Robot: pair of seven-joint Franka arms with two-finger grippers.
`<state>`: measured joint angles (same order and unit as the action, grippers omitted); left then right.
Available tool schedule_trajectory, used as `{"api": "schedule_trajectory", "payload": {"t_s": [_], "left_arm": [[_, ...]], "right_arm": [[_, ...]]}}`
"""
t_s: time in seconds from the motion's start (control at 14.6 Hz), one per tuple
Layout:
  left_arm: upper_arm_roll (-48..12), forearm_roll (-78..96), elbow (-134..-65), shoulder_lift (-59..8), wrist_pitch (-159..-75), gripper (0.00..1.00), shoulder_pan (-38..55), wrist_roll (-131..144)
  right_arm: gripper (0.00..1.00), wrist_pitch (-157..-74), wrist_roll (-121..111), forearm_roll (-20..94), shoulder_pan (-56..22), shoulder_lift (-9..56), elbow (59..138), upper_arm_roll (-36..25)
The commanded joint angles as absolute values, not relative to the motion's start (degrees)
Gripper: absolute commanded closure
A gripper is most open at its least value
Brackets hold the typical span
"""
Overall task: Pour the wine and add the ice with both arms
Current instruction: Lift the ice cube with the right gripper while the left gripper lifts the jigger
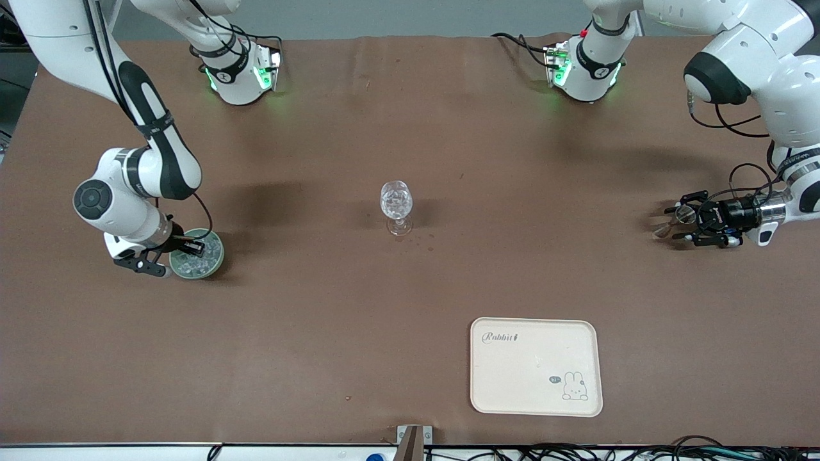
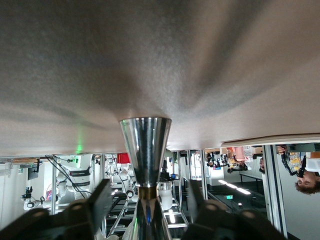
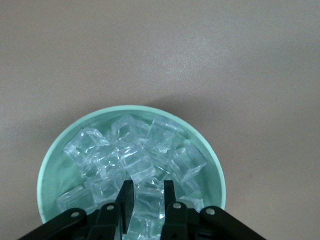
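Observation:
A clear cut-pattern wine glass (image 1: 396, 203) stands in the middle of the table. The ice (image 1: 192, 262) lies heaped in a green bowl (image 1: 214, 259) at the right arm's end. My right gripper (image 1: 192, 246) is down in the bowl. In the right wrist view (image 3: 146, 187) its fingers close on one cube of the ice (image 3: 135, 150) inside the bowl (image 3: 55, 165). My left gripper (image 1: 684, 223) is over the table at the left arm's end. It is open around a shiny metal jigger (image 1: 666, 227) that stands upright on the table. The jigger (image 2: 146, 145) sits between the left gripper's (image 2: 150, 192) fingers.
A cream tray (image 1: 535, 366) with a rabbit drawing lies nearer to the front camera than the glass, toward the left arm's end. A few small dark spots mark the brown table beside the glass foot. Both arm bases stand at the table's edge farthest from the camera.

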<state>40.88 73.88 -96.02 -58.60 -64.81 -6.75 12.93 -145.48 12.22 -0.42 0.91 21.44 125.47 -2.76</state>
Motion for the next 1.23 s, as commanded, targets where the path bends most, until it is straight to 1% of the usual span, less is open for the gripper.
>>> {"api": "schedule_trajectory", "payload": {"t_s": [0.0,0.07,0.14,0.27,0.34,0.48,0.62,0.68,0.75,0.89,1.03,1.16], "left_arm": [[41.48,76.02,-96.59,-58.62,-63.63,0.50,-6.68,13.09],[41.40,76.20,-96.94,-58.62,-63.63,0.60,-6.94,13.10],[41.40,76.20,-97.20,-58.62,-63.63,0.72,-7.12,13.10],[41.48,76.29,-97.73,-58.54,-63.46,0.97,-7.29,14.32],[41.40,76.20,-98.00,-58.54,-63.20,0.99,-8.43,14.85],[39.21,76.38,-97.74,-58.27,-61.53,0.99,-12.03,16.16],[39.02,76.38,-97.47,-57.40,-59.25,0.99,-12.22,16.70],[38.94,76.29,-97.38,-55.91,-58.72,0.99,-11.69,17.57],[38.50,76.29,-97.38,-54.42,-58.54,0.99,-11.52,18.62],[35.44,75.85,-97.47,-50.73,-58.45,0.99,-11.69,21.78],[33.06,74.89,-97.47,-47.13,-58.53,0.99,-11.51,25.38],[29.98,72.87,-97.73,-43.61,-58.97,0.99,-11.16,26.89]], "right_arm": [[0.69,-146.16,13.54,-0.88,0.79,21.45,126.39,-2.64],[0.72,-145.90,13.54,-0.88,0.79,21.45,126.30,-2.64],[0.74,-145.55,13.54,-0.88,0.79,21.45,126.21,-2.64],[0.82,-145.46,13.62,-0.88,0.79,21.45,125.95,-2.64],[0.85,-145.46,13.71,-0.88,0.79,21.45,125.86,-2.64],[0.89,-144.24,13.80,-0.88,0.88,21.45,124.81,-2.64],[0.93,-140.82,13.71,-0.88,0.79,21.45,122.53,-2.64],[0.95,-138.10,13.71,-0.88,0.70,21.36,120.78,-2.55],[0.96,-134.94,13.54,-0.88,0.70,21.27,118.41,-2.55],[0.98,-126.87,13.54,-0.88,0.70,20.66,112.97,-2.46],[1.00,-116.24,13.62,-0.88,0.79,19.78,105.24,-2.46],[1.00,-107.44,13.71,-0.88,0.88,19.51,97.86,-2.46]]}}
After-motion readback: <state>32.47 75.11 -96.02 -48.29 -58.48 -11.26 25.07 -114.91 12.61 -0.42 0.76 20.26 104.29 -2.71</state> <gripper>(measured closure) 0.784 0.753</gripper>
